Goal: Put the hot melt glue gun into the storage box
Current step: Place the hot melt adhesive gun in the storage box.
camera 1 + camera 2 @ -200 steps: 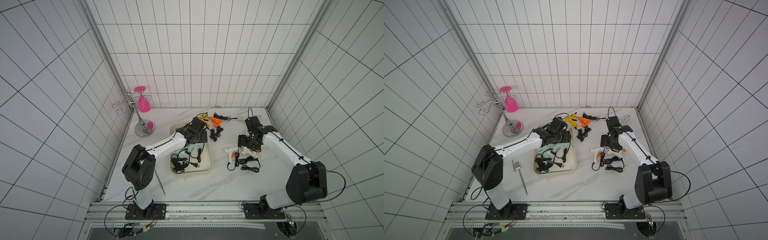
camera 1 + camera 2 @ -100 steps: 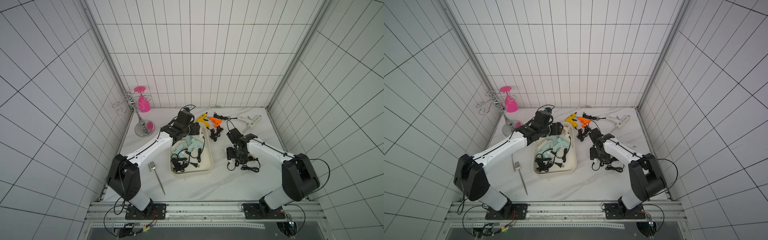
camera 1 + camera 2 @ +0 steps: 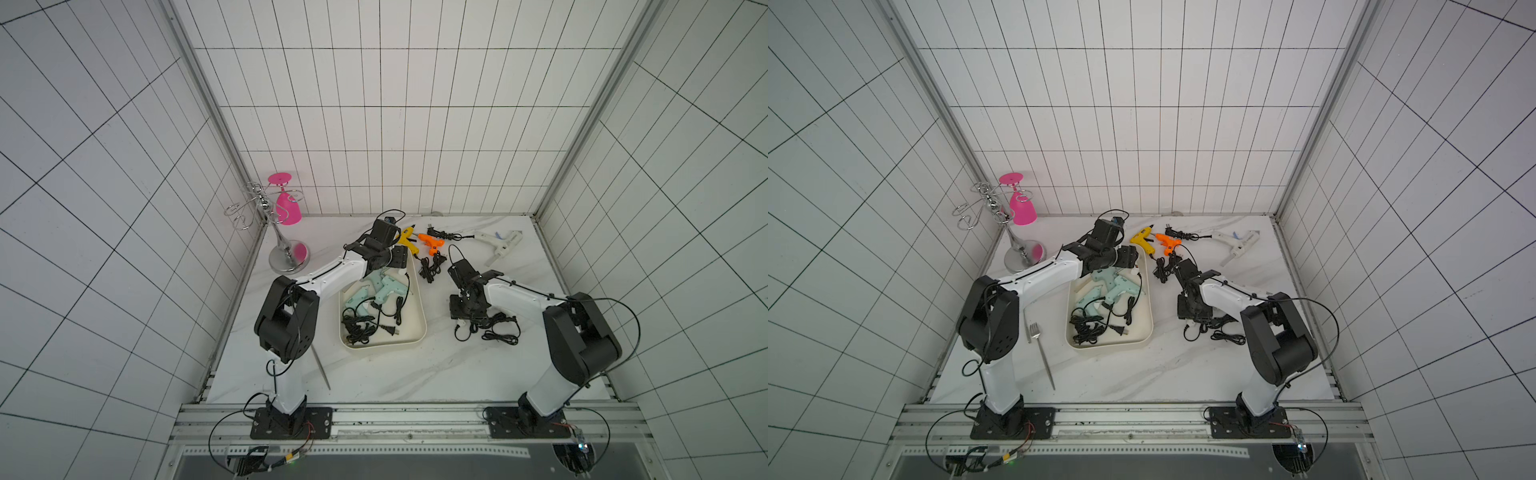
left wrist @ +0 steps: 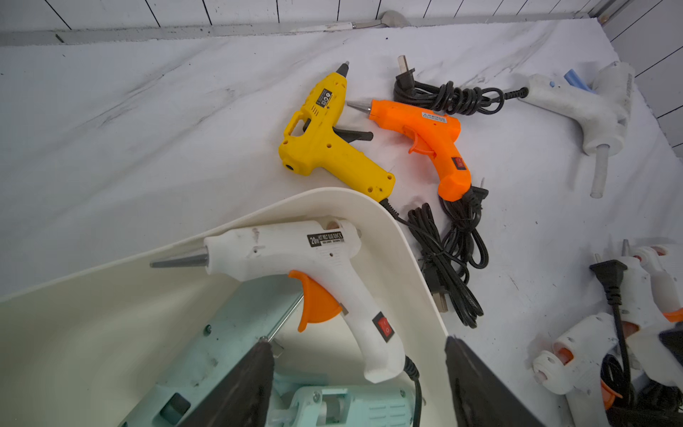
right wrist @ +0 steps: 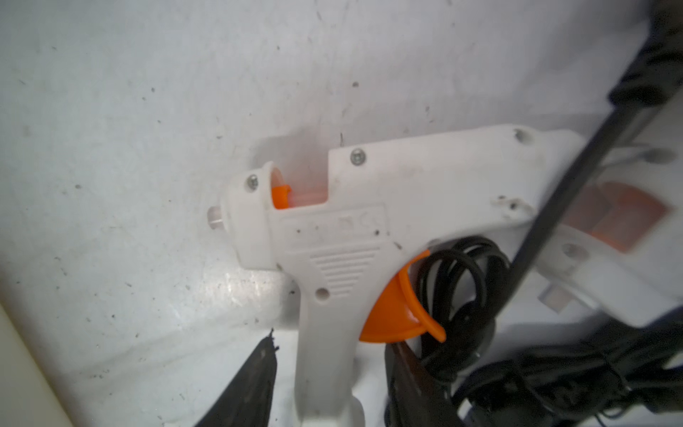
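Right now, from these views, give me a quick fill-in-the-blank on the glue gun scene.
1. The right claw straddles the ___ of a white glue gun.
2. Beside the yellow glue gun lies an ___ one.
3. The hanging glass is ___.
4. The cutlery beside the storage box is a ___.
Missing: handle; orange; pink; fork.

robot lab cell — white tiled walls [image 3: 395, 145], aluminium base rail [image 3: 415, 420]
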`<state>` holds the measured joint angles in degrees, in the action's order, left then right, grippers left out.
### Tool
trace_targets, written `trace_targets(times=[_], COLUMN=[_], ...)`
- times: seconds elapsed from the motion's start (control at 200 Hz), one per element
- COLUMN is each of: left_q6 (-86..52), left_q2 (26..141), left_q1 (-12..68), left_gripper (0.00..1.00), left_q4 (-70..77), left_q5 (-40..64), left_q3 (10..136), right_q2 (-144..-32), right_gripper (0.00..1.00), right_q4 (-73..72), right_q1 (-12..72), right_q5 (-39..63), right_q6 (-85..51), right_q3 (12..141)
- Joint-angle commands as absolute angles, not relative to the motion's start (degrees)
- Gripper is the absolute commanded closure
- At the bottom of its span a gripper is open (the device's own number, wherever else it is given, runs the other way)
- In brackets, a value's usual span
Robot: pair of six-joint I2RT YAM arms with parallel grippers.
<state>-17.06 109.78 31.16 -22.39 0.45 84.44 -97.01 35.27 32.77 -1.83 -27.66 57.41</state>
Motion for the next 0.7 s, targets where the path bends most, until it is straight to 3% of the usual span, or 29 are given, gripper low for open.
trace_targets(times=[0.0, 0.22, 0.694], left_q6=[-16.38, -17.04, -18.95], left_q2=[111.71, 117.24, 119.50], left_q1=[30.42, 28.85, 27.17], left_gripper=[0.25, 0.25, 0.26], left_q4=[-15.99, -16.66, -17.02], left_q5=[1.67, 0.42, 3.67], left_q3=[86.17, 90.12, 86.65], right_q2=[-99.36, -101.77, -102.51], right_gripper=[0.56, 0.69, 0.84], right_q4=[34.61, 35.16, 37.18], right_q1=[33.26, 33.49, 33.49], right_q5=[0.27, 2.54, 5.04], right_q6=[-27.59, -27.18, -24.97], right_q3=[56.97, 57.56, 59.66])
